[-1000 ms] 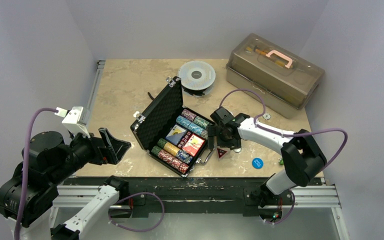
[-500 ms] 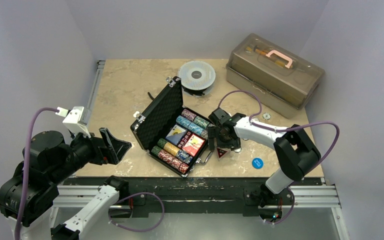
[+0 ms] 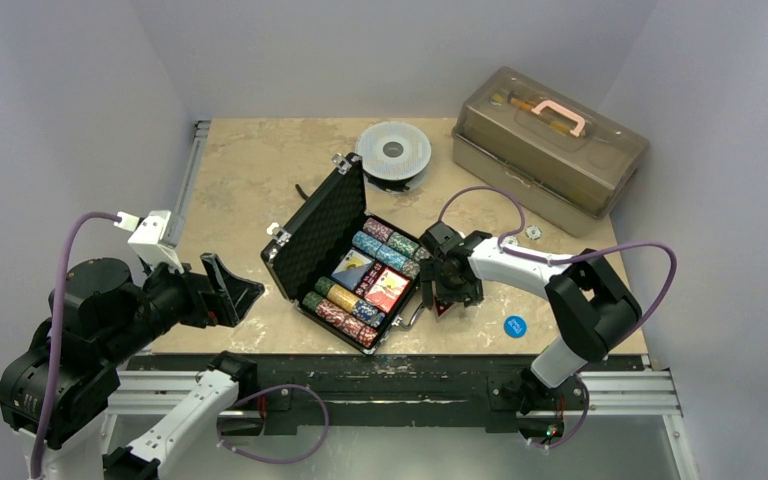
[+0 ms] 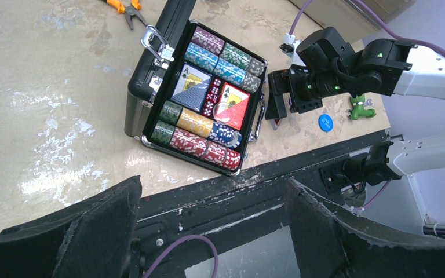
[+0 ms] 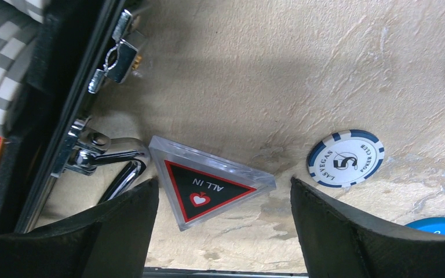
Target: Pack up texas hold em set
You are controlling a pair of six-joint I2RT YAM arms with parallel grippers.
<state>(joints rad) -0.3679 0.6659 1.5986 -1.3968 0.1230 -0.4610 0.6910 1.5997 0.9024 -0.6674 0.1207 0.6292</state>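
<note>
Right gripper (image 5: 223,200) now sits lower vs prior frame, over ALL IN triangle (image 5: 208,188); jaws part-open, straddling it w/o contact; triangle flat on table (image 5: 266,69) by briefcase (image 3: 325,235) handle (image 5: 119,152); hard, slick, light acrylic, so pinch opposite edges; left gripper (image 4: 208,194) wide open, empty.
</note>
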